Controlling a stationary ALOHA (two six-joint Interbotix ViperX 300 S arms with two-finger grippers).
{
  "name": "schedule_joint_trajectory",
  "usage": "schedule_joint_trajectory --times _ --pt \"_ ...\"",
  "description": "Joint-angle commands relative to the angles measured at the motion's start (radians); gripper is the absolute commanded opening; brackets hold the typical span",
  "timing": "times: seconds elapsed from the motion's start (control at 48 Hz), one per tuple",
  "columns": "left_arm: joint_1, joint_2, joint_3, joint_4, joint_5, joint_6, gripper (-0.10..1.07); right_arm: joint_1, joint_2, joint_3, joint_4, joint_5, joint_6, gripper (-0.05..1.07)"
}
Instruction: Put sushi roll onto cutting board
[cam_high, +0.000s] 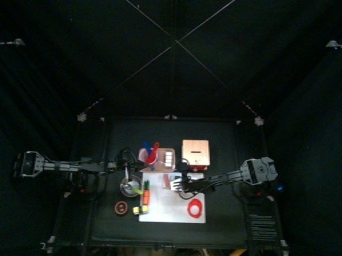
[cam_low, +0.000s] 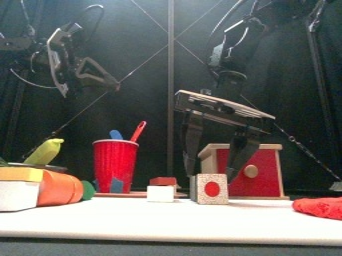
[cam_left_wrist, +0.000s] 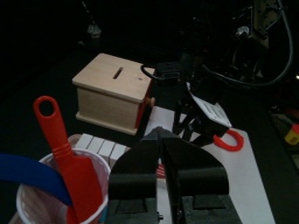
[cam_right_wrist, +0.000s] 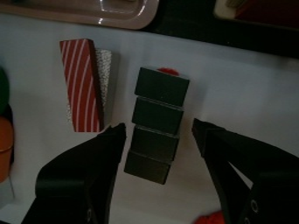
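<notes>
The right pincer (cam_right_wrist: 162, 157) hangs over the white cutting board (cam_right_wrist: 233, 96) with its jaws spread wide, one on each side of the sushi roll (cam_right_wrist: 158, 125), not touching it. The sushi roll, a dark bar of four segments, lies flat on the cutting board just beside a red-and-white striped block (cam_right_wrist: 84, 83). In the front view the right pincer (cam_low: 214, 160) points down above the roll's square end (cam_low: 210, 188), in front of a wooden box with a red front (cam_low: 263, 168). The left pincer (cam_left_wrist: 167, 144) is raised near a red cup (cam_low: 115, 165) holding a red spatula (cam_left_wrist: 61, 149); its jaws are pressed together, holding nothing.
</notes>
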Motion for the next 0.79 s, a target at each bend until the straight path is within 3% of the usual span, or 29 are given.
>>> schedule_joint_trajectory --times 0.0,0.771 --pt "-0.003 -0.002 -0.009 -0.002 -0.009 0.0 0.39 0.0 -0.021 -0.051 -0.006 0.008 -0.003 0.94" --pt "0.003 -0.003 -0.002 -0.012 -0.008 -0.002 0.39 0.02 -0.137 -0.006 -0.15 0.011 -0.012 0.94"
